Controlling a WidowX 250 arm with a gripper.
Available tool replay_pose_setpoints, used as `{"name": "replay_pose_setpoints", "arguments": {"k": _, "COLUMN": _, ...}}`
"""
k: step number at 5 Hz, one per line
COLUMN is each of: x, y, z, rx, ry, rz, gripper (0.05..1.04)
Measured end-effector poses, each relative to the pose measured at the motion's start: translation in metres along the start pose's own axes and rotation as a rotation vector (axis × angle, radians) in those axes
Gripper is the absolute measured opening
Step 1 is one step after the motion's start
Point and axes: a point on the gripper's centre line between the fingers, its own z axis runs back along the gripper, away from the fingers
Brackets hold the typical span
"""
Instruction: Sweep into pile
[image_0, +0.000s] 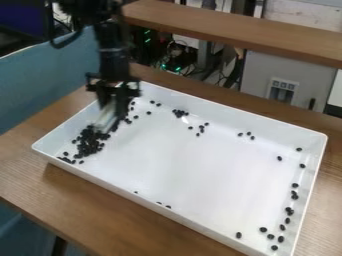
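Note:
The black gripper (115, 96) hangs over the upper-left part of the white tray (180, 165), shut on a pale, blurred sweeping tool (105, 120). The tool tilts down to the left, its lower end at the dark pile (89, 141) of small black pieces. That pile lies along the tray's left side, with more pieces trailing up behind the tool. A small cluster (179, 113) sits near the back wall, and scattered pieces (294, 194) line the right side. Several others lie near the front right corner, and a few by the front wall.
Raised walls surround the tray, which stands on a brown wooden table (67, 190). Behind it runs a wooden shelf or ledge (234, 31), with cables and a grey cabinet (267, 75) beyond. A blue-green surface (40, 80) borders the table at the left.

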Motion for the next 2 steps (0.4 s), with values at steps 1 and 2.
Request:
{"name": "replay_pose_setpoints", "arguments": {"k": 1, "x": -0.011, "y": -0.055, "z": -0.004, "rx": 0.023, "ry": 0.003, "rz": -0.141, "gripper": 0.394}}
{"name": "replay_pose_setpoints", "arguments": {"k": 2, "x": -0.02, "y": -0.08, "z": -0.019, "rx": 0.022, "ry": 0.024, "rz": -0.214, "gripper": 0.394}}
